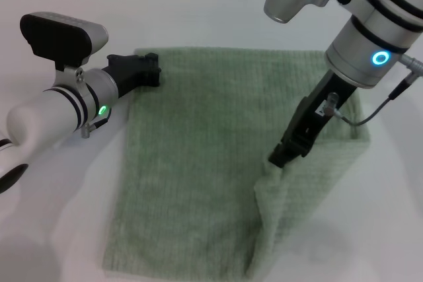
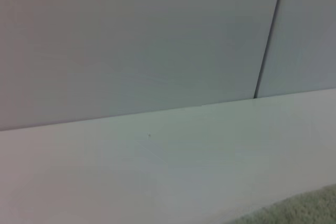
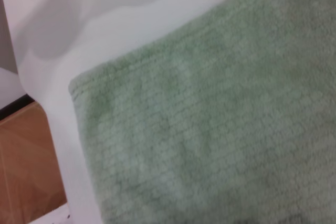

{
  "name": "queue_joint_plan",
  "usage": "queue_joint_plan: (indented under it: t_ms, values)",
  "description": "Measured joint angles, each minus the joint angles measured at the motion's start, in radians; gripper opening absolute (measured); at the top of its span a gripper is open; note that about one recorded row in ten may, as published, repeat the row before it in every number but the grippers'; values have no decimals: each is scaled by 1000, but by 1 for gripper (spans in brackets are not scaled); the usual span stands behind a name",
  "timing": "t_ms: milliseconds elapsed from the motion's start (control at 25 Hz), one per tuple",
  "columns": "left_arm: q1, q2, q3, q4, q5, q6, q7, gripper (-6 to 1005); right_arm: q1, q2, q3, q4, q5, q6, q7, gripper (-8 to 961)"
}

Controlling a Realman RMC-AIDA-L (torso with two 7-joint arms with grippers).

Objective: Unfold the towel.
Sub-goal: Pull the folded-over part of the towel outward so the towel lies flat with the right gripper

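The right gripper (image 1: 281,156) pinches the towel's (image 1: 198,163) lifted right fold. The left gripper (image 1: 151,70) clamps its far left corner on the table (image 1: 211,14). A small printed label shows on the right gripper.

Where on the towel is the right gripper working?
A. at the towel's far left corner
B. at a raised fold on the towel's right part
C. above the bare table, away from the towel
B: the right gripper meets a lifted fold of the towel on its right part.

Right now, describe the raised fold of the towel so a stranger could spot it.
On the white table lies a pale green towel. At its right side, the right gripper lifts an upper layer into a ridge; the rest lies flat.
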Motion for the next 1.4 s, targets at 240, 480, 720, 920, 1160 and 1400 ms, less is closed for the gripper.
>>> queue_joint_plan:
  t_ms: [240,480,720,920,1160,1400]
  values:
    - [6,1,-3,-9,0,-1,0,10,10,1,6,-35,-10,-109,13,23]
    - [10,2,-12,-12,0,0,0,10,14,0,7,-50,-36,-162,32,24]
    - [14,5,-12,-24,0,-1,0,10,21,1,3,-54,-81,-216,52,25]
    - [14,6,-13,-27,0,0,0,10,22,4,-12,-45,-105,-233,55,26]
    - [14,6,-18,-34,0,-2,0,10,23,7,-28,-39,-109,-269,69,27]
    - [14,8,-25,-34,0,-4,0,10,21,7,-66,-31,-111,-290,85,28]
